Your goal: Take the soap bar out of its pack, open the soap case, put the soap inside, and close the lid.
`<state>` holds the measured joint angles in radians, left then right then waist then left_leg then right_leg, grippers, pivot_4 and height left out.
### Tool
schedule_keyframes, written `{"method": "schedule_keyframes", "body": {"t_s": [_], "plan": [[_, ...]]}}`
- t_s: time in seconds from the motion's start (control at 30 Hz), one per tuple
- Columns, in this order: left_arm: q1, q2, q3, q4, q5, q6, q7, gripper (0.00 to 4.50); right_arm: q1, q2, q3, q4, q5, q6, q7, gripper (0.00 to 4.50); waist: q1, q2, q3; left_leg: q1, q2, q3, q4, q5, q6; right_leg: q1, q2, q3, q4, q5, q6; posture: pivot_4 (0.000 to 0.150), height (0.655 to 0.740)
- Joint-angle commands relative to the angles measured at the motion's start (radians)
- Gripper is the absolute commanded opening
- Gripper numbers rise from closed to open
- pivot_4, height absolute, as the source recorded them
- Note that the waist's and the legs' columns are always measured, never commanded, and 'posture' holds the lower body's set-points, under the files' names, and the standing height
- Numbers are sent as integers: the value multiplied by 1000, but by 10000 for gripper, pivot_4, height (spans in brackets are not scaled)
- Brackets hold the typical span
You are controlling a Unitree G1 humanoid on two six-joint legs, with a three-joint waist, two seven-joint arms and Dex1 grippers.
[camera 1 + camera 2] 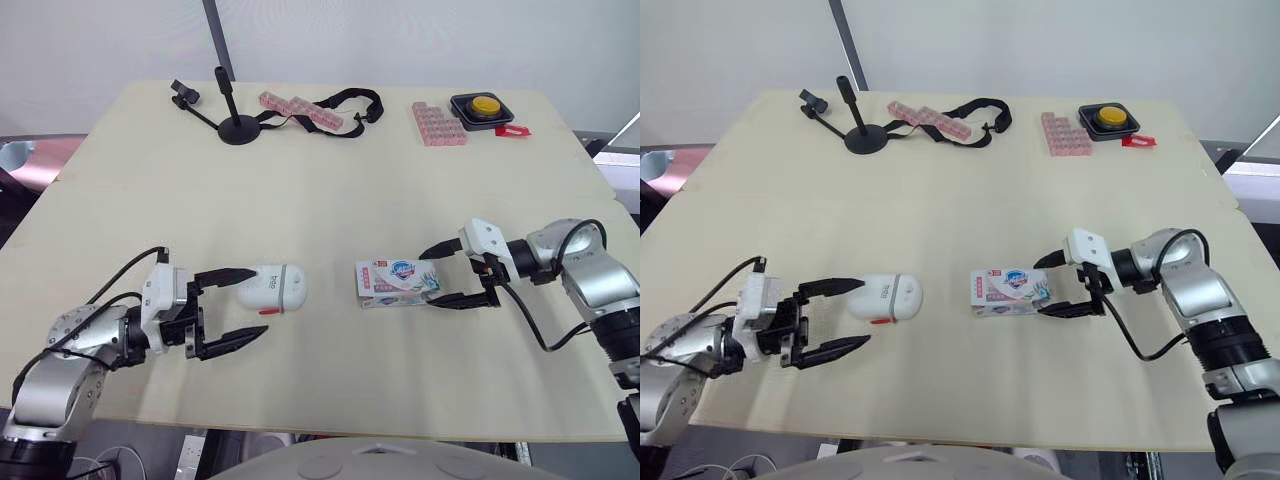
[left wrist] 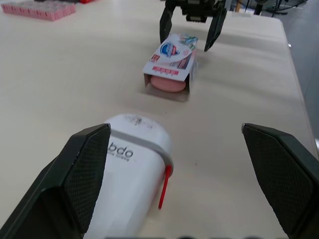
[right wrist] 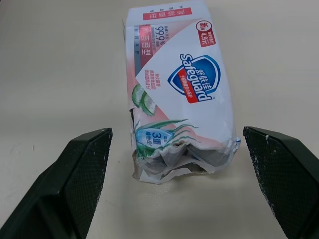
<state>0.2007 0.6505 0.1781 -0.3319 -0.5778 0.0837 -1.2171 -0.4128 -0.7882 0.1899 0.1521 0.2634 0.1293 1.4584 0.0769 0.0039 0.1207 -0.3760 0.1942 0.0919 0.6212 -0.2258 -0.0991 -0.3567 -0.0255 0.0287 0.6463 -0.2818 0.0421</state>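
Observation:
A white soap pack [image 1: 397, 283] with a blue logo lies flat on the table, right of centre. Its end toward the left is open, and a pink soap bar [image 2: 169, 84] shows inside. My right gripper [image 1: 446, 274] stands open at the pack's crumpled right end [image 3: 174, 159], one finger on each side, not touching it. A white oval soap case [image 1: 271, 288] with a red tab lies shut to the left of the pack. My left gripper [image 1: 240, 305] is open, its far finger [image 2: 75, 177] beside the case and its near finger apart from it.
At the table's far edge stand a black stand with a strap [image 1: 240, 125], two pink pill organisers [image 1: 300, 110], and a yellow button on a black base [image 1: 482, 108]. Bare tabletop lies between these and the soap things.

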Motion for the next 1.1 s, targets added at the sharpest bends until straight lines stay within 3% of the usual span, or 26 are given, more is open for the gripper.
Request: {"method": "schedule_keyframes", "body": {"t_s": [0.03,0.83,0.97,1.1], "plan": [[17,-8,8,-46,-31,-6,12,44839,-17,5,-4,10,-8,-25,8,45000,-1,0,0,0,0,0,0,0,0,0,0,0,0,0,0,1500,7395],[47,0,-34,-104,-30,67,66,44839,-16,57,10,74,-46,-90,-16,45000,-2,0,0,0,0,0,2,0,0,0,1,1,2,0,0,1500,7395],[43,1,-39,-107,-28,71,69,45000,-15,60,9,81,-48,-93,-24,32930,-2,0,0,0,0,0,2,0,0,0,1,1,2,0,0,1500,7395],[40,1,-41,-108,-26,75,70,45000,-10,63,10,79,-47,-89,-30,32930,-2,0,0,0,0,0,2,0,0,0,1,1,2,0,0,1500,7395]]}}
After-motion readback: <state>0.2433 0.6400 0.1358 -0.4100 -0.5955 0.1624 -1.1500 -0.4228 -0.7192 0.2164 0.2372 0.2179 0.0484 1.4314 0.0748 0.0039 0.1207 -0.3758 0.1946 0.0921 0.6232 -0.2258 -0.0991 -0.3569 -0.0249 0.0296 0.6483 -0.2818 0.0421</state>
